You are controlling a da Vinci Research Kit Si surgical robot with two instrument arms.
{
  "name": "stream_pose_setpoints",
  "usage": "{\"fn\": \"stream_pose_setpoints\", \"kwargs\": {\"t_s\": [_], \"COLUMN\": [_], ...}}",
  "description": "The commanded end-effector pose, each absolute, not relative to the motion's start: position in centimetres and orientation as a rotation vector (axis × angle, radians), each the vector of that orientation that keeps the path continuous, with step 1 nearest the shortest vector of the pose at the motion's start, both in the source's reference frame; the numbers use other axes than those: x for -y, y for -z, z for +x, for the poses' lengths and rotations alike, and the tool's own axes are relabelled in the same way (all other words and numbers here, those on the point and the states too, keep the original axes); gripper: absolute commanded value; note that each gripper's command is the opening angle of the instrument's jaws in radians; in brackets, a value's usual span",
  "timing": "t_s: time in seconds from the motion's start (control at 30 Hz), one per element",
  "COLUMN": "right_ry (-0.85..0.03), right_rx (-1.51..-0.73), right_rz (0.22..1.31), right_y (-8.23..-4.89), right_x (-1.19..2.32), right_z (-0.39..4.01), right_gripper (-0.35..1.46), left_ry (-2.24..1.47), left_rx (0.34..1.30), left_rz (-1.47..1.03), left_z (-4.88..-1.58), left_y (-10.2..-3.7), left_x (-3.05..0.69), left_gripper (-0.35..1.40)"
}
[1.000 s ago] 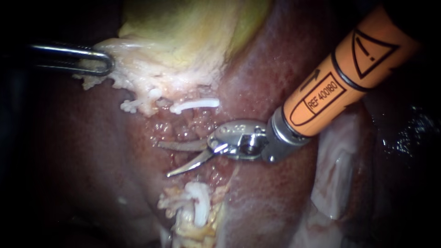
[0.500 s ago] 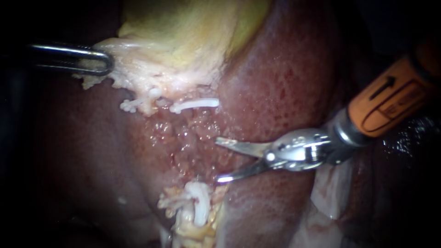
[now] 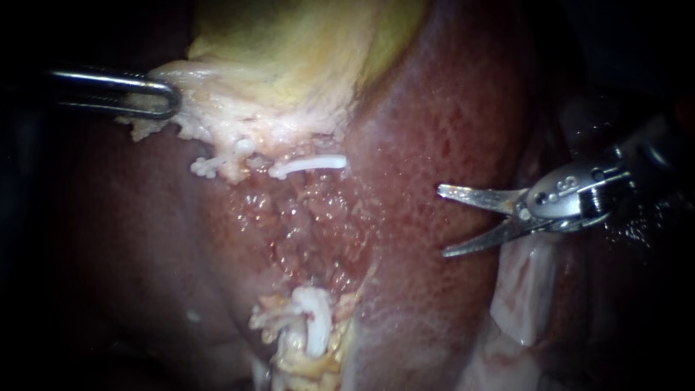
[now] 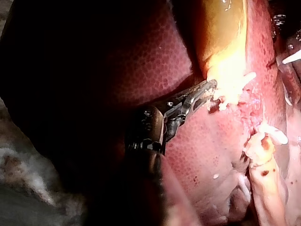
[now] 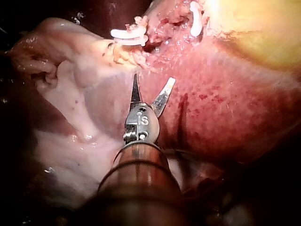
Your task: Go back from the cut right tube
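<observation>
Pulled clear of the cut right tube (image 3: 308,165), my right instrument (image 3: 443,221) now hangs well to the tube's right over the liver (image 3: 449,130), jaws apart and empty, so the retreat looks nearly done. Left of the tube, my left instrument (image 3: 168,98) reaches in level, jaws clamped on the gallbladder (image 3: 289,65) edge.

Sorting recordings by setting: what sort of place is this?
Probably a surgical robot's practice bench, seen close up: liver and yellowish gallbladder, white clips, the left instrument gripping the gallbladder, the right instrument with jaws open.
</observation>
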State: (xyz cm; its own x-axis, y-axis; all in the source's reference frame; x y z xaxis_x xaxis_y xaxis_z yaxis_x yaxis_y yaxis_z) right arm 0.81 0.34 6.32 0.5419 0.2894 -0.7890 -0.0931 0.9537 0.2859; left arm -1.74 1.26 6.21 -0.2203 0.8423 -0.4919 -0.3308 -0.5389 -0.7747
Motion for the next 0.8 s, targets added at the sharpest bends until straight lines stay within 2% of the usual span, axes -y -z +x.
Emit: {"fn": "stream_pose_setpoints", "kwargs": {"t_s": [0.03,0.4,0.8], "right_ry": [-0.229,-0.218,-0.207], "right_rx": [-0.975,-0.976,-0.977], "right_rz": [0.222,0.216,0.21], "right_y": [-6.33,-6.33,-6.32], "right_x": [-0.33,-0.33,-0.32], "right_z": [0.81,0.82,0.82], "right_gripper": [1.45,1.45,1.45], "left_ry": [-1.86,-1.887,-1.889], "left_rx": [0.671,0.711,0.714], "left_rz": [-1.215,-1.213,-1.215], "left_z": [-1.76,-2.14,-2.13], "left_y": [-6.26,-6.83,-6.87], "left_x": [-1.23,-0.98,-0.99], "left_gripper": [-0.35,-0.35,-0.35]}}
